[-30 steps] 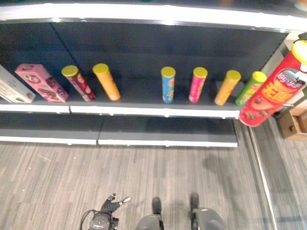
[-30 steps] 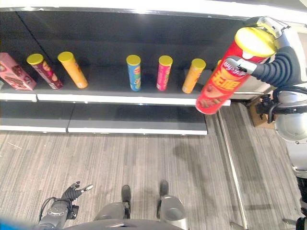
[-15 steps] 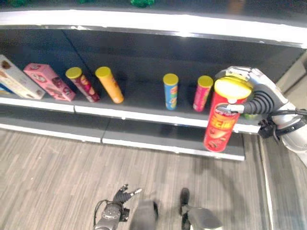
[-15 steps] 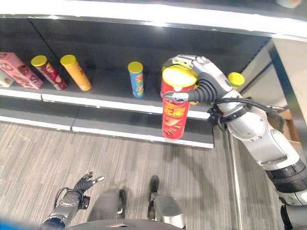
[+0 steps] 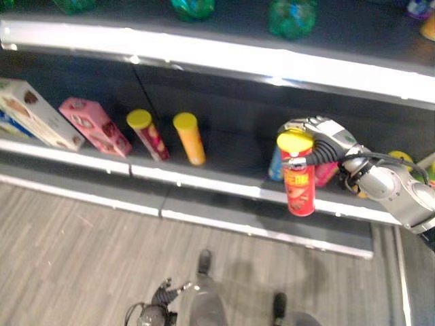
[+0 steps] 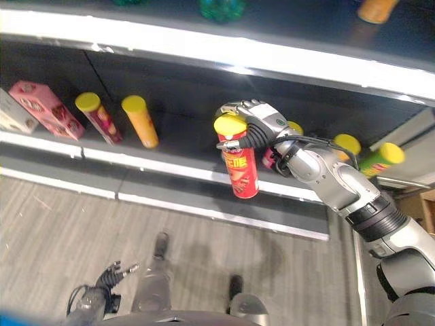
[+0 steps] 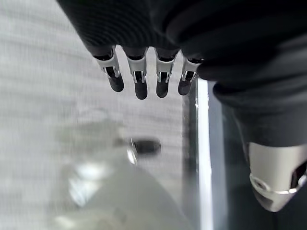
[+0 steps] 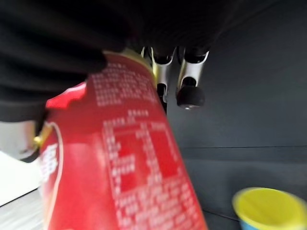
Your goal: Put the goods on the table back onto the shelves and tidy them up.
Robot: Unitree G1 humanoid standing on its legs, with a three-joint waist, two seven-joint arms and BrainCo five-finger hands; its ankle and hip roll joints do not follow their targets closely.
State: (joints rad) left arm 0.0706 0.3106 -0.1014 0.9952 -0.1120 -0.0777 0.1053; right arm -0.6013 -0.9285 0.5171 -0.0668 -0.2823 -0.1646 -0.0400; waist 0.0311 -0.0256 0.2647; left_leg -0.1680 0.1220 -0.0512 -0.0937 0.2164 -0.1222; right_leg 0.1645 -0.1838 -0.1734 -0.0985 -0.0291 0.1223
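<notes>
Right hand: the right hand point(image 6: 253, 128) is curled round the upper end of the red can point(image 6: 239, 165), just under its yellow lid; fingers wrap the far side, thumb on the near side.
Red can: upright, held in the air in front of the shelf point(image 5: 204, 178) edge, its base hanging below the shelf's white front strip. The right wrist view shows the red can point(image 8: 120, 167) close against the palm.
Left hand: the left hand point(image 6: 111, 274) hangs low over the floor point(image 5: 75, 265) at the near left; in its wrist view the fingers point(image 7: 140, 81) are straight and relaxed, holding nothing.
Shelf, left part: a white box point(image 5: 30, 123) at the far left, a pink box point(image 5: 94, 125) beside it, then a dark red can point(image 5: 149, 134) and an orange can point(image 5: 189, 138), both with yellow lids.
Shelf, behind the held can: a blue can point(image 5: 275, 166) and a pink can point(image 5: 325, 173), each partly hidden by the hand and the red can. The right wrist view shows the blue can's yellow lid point(image 8: 268, 207).
Shelf, right part: an orange can point(image 6: 345, 147) and a green can point(image 6: 380, 159), both yellow-lidded, beyond the right arm.
Upper shelf: green bottles point(image 5: 291, 16) stand above the bright front strip; detail cannot be made out.
</notes>
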